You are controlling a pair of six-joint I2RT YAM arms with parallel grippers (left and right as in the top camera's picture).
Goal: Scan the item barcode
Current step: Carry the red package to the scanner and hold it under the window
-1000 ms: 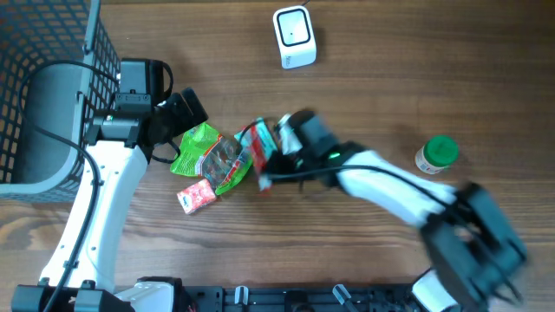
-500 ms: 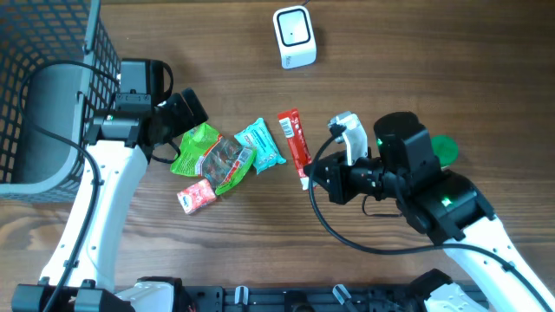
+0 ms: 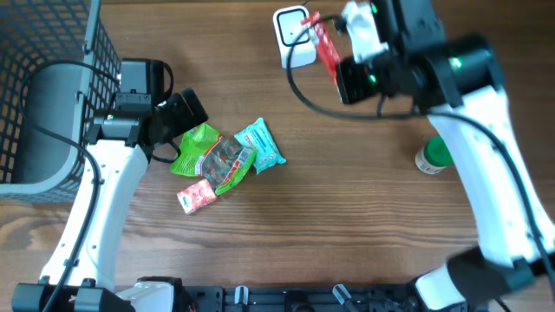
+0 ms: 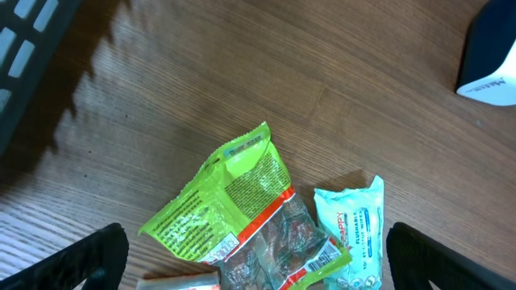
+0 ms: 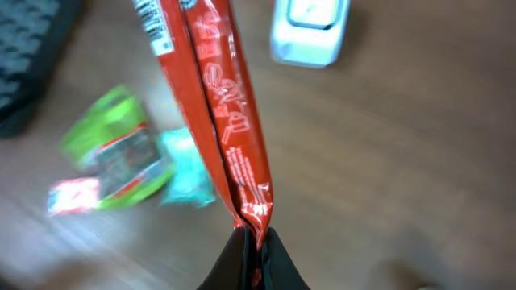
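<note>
Red snack stick [image 3: 323, 43] is hanging in the air at the far side of the surface [image 3: 364, 234], right beside the white scanner [image 3: 290, 36]. From above, the right pincer [image 3: 338, 69] is clenching tight on one end of it. The left pincer [image 3: 186, 108] is sitting wide apart and grasping nothing, close to the black basket [image 3: 43, 52]. Just beside it, a green bag [image 3: 198, 147], a teal packet [image 3: 260, 146] and a small red and white packet [image 3: 197, 197] are lying in a bunch. A bottle with a green lid [image 3: 434, 156] is standing well off to the right.

From the left wrist, the two fingers are showing in the near corners, wide apart, and the green bag and the teal packet are lying on the wood between them.

From the right wrist, the pincer is pinching the near end of the red stick, which is pointing toward the scanner. Black and white stripes [image 5: 149, 16] are showing at its far end, maybe the barcode.

I think the picking up is done. Showing the stripes to the scanner looks like what is left; I cannot tell if it is reading yet.
</note>
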